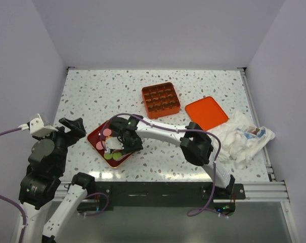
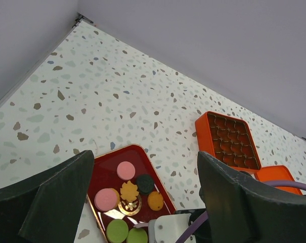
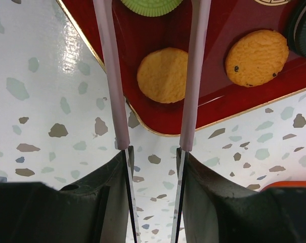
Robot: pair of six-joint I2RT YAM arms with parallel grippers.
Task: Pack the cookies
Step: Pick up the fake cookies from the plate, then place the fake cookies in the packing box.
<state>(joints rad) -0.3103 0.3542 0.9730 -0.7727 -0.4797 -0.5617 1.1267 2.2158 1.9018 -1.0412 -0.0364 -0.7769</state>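
The cookies lie in a dark red tray (image 1: 94,137) (image 2: 104,167): pink (image 2: 126,170), dark brown (image 2: 145,184), orange (image 2: 155,201) and green (image 2: 117,231) discs. My right gripper (image 1: 123,140) (image 3: 153,157) is shut on pink-tipped tongs (image 3: 112,76). The tongs' two arms stand apart on either side of an orange cookie (image 3: 163,75) near the tray's corner (image 3: 203,109), not touching it. A second, speckled orange cookie (image 3: 256,57) lies to the right. My left gripper (image 1: 72,129) (image 2: 145,167) is open and holds nothing, raised left of the tray.
An orange box with a grid of cells (image 1: 161,99) (image 2: 231,140) stands behind the tray, its orange lid (image 1: 206,112) lying to the right. Crumpled white wrapping (image 1: 241,139) lies at the right edge. Walls close in the table on three sides.
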